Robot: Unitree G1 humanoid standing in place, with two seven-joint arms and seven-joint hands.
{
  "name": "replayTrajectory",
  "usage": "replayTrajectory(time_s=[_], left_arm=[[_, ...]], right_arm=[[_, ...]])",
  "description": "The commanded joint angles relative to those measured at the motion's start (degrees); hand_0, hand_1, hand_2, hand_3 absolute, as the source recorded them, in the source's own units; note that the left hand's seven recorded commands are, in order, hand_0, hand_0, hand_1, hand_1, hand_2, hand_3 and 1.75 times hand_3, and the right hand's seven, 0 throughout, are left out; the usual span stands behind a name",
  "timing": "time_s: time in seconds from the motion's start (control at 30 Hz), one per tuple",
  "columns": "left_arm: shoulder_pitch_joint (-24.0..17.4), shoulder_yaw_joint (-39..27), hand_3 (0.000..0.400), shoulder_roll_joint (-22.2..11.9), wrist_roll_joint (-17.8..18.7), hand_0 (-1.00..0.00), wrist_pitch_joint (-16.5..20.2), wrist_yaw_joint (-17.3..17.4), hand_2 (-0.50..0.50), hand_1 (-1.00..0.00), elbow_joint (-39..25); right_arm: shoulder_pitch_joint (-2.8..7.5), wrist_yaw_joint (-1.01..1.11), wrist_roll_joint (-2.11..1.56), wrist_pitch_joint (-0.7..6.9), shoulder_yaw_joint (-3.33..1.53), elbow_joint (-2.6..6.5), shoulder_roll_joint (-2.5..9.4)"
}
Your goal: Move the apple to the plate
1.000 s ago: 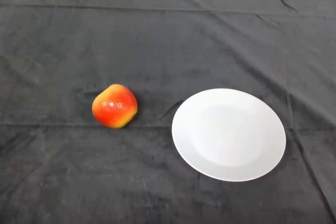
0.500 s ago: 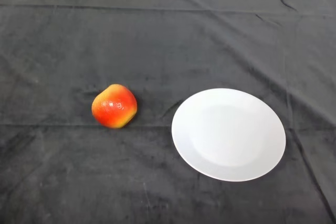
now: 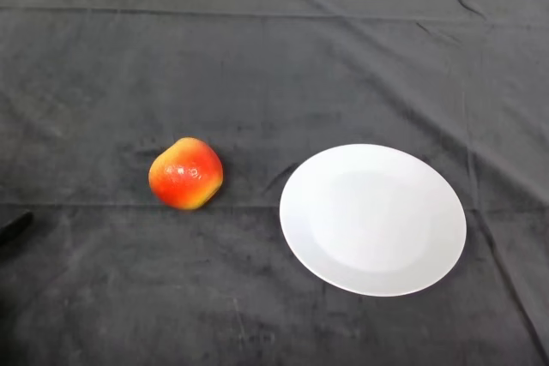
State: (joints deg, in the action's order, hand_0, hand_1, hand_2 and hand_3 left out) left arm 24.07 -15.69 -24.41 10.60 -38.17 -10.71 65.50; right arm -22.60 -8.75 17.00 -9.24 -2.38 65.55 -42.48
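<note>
A red and yellow apple (image 3: 186, 174) lies on the dark cloth, left of centre. A white round plate (image 3: 372, 219) sits to its right, empty, with a small gap between them. A black tip of my left hand (image 3: 12, 228) shows at the left edge, well to the left of the apple and a little nearer to me. It touches nothing that I can see. The rest of the hand is out of view.
The dark cloth (image 3: 274, 66) covers the whole table and has folds and creases, mostly at the back right and along the right side.
The tip of my left hand has come into view at the left edge. The apple and the plate have not moved.
</note>
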Motion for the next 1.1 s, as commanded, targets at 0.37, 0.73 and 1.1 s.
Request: replayTrajectory(time_s=[0.37,0.73,1.1], left_arm=[[2.7,7.3,0.000,3.9,-8.1,0.00,-2.2,-2.0,0.00,0.00,-2.8],[4.0,12.0,0.000,4.7,-12.6,0.00,-3.5,-1.7,0.00,0.00,-3.0],[5.8,14.5,0.000,7.1,-13.0,0.00,-4.0,-0.8,0.00,0.00,-2.6]], right_arm=[[2.46,-0.10,-0.29,0.66,-0.63,0.63,2.31],[2.52,-0.07,-0.31,0.75,-0.60,0.50,2.31],[2.55,-0.05,-0.31,0.79,-0.58,0.43,2.31]])
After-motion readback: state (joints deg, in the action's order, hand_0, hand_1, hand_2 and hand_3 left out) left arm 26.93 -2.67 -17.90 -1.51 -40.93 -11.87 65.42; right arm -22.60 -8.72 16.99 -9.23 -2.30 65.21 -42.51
